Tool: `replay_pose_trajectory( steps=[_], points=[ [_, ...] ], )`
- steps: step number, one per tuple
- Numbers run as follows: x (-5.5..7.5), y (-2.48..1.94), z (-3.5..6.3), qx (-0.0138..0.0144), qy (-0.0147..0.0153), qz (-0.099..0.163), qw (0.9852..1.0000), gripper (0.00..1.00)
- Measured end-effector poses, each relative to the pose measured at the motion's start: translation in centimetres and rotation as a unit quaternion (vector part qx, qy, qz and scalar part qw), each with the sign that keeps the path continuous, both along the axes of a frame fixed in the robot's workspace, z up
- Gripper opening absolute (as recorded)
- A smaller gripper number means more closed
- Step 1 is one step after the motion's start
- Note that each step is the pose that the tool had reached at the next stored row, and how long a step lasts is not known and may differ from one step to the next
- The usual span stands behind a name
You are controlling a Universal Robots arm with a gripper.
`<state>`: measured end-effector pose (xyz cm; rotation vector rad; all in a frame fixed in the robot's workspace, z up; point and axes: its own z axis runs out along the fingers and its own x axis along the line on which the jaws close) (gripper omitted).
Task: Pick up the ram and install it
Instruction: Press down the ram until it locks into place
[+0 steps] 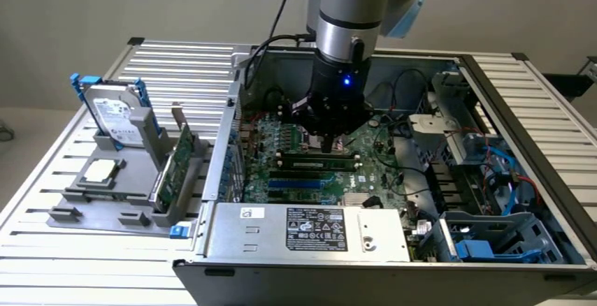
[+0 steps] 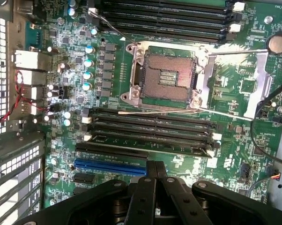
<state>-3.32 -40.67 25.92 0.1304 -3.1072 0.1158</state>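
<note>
A pale slatted metal surface [image 1: 84, 250] carries an open grey computer case [image 1: 279, 267] lying on its side, under a plain wall.

The ram [image 1: 322, 158], a long thin green circuit-board stick with dark chips, appears to stand on edge in one of the long black memory slots [image 2: 150, 124] near the middle of the green motherboard [image 2: 234, 84]. Whether it is fully seated I cannot tell. The black end effector [image 1: 328, 147] hangs directly over it with its fingers pressed together and nothing between them, the tips at or just above the stick's top edge.

My worry is the narrow contact. Closed fingers bearing on one spot of so thin an edge could slide off and strike the neighbouring slots or the square metal processor socket [image 2: 166, 75] just beside them. Off-centre pressure could also seat one end only, leaving the stick tilted with a latch unclosed, or flex the board.

Beside the case on the exterior view's left, a wider green expansion card [image 1: 173, 170] stands in a grey holder [image 1: 94, 215].
</note>
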Motion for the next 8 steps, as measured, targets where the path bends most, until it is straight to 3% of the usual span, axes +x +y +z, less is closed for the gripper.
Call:
replay_pose_trajectory(
  steps=[8],
  points=[
    [0.0, 0.0, 0.0, -0.0002, -0.0003, -0.004, 1.0, 0.11]
  ],
)
